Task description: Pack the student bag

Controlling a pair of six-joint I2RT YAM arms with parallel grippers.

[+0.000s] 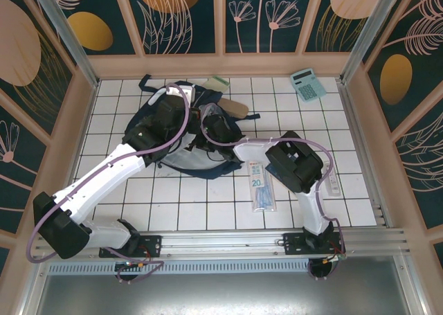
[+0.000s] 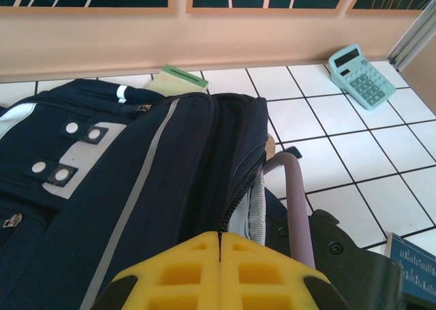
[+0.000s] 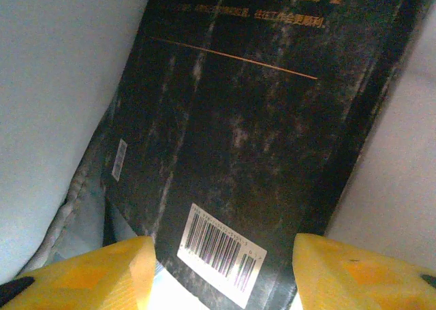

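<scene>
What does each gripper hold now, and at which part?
Left gripper: shut at the student bag's zip edge, perhaps pinching it. Right gripper: straddles the book's barcode end; grip unclear.

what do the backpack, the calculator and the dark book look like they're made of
backpack: woven navy fabric, matte, likely nylon or polyester; stitched seams and zip teeth show.
calculator: hard teal plastic; smooth moulded case and keys.
book: paper with a glossy dark cover, probably laminated; scuffs catch the light.

The bag (image 2: 191,174) is soft, matt, dark blue cloth with a smooth grey stripe (image 2: 137,187). Inside the bag, the book (image 3: 252,140) has a shiny, scuffed black cover. To the right of the bag, the calculator (image 2: 361,77) is smooth plastic.
</scene>
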